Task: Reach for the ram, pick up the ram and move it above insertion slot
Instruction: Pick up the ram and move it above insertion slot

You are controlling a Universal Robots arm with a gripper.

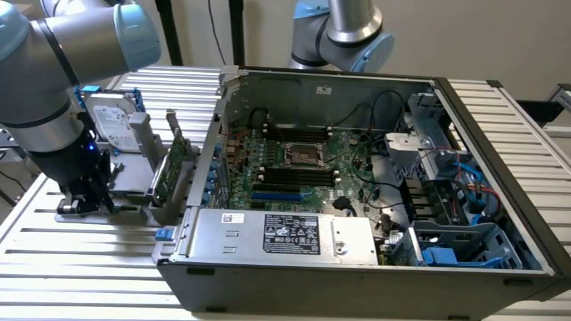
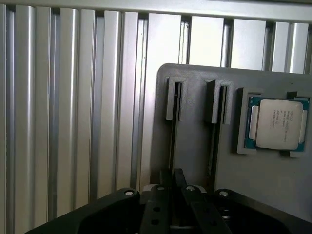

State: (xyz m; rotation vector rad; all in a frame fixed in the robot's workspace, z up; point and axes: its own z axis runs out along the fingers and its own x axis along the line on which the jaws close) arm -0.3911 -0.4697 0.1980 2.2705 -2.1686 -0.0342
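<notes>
The robot arm's black pincer [image 1: 85,200] is down low at the exterior view's left, right at the near end of a grey plastic holder [image 1: 134,177] that rests on the ribbed aluminium surface [image 1: 89,267]. Whether the pincer is clenched or released cannot be told.

In the wrist view the pincer [image 2: 173,179] sits in line with one of the holder's [image 2: 195,146] two narrow slots. A thin dark strip [image 2: 172,141] runs along that slot up to the pincer. This strip may be the ram seen edge-on, but that is not certain.

A square silver processor chip with a green rim [image 2: 278,124] lies in a recess just beside the other slot. In the exterior view a silver hard drive [image 1: 111,124] stands upright on the far part of the holder, and a tall green expansion card [image 1: 176,157] stands at its right side.

The open grey computer case [image 1: 357,281] lies to the right, its green motherboard [image 1: 295,167] exposed. A second grey-and-blue robot arm [image 1: 348,33] rises behind the case.
</notes>
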